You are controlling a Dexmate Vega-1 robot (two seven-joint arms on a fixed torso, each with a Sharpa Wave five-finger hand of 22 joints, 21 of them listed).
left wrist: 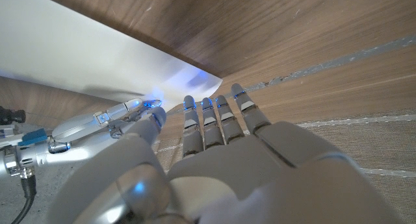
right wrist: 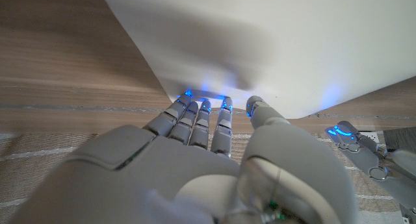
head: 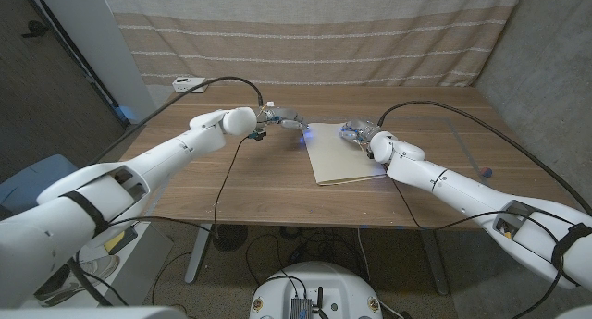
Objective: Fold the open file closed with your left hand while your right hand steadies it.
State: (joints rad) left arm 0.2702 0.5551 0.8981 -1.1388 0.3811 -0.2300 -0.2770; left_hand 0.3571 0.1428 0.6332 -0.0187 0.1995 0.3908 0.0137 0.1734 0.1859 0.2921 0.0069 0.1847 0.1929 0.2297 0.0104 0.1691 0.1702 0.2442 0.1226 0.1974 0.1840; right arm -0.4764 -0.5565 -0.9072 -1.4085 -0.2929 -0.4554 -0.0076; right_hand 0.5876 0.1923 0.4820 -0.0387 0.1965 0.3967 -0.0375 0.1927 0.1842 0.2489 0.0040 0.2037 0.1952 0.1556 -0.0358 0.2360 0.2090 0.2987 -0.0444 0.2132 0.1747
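File [head: 344, 154] near the tabletop's middle: thin, light, slippery; I'd hold its edges. Left hand [head: 282, 117] open beside it; right hand [head: 361, 132] spread, pressing its far corner.

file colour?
Cream-white, plain, no pattern: the file on the wooden table. Best seen in the head view.

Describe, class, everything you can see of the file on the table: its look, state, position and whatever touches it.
The file is a thin, cream-coloured rectangular folder, card-like and plain, lying flat on the wooden table right of centre. It already looks folded shut, though the hinge edge cannot be made out. The right hand rests on its far right corner, fingertips on the surface. The left hand is at its far left corner; actual contact cannot be confirmed. Blue fingertip lights glow on the sheet near both hands.
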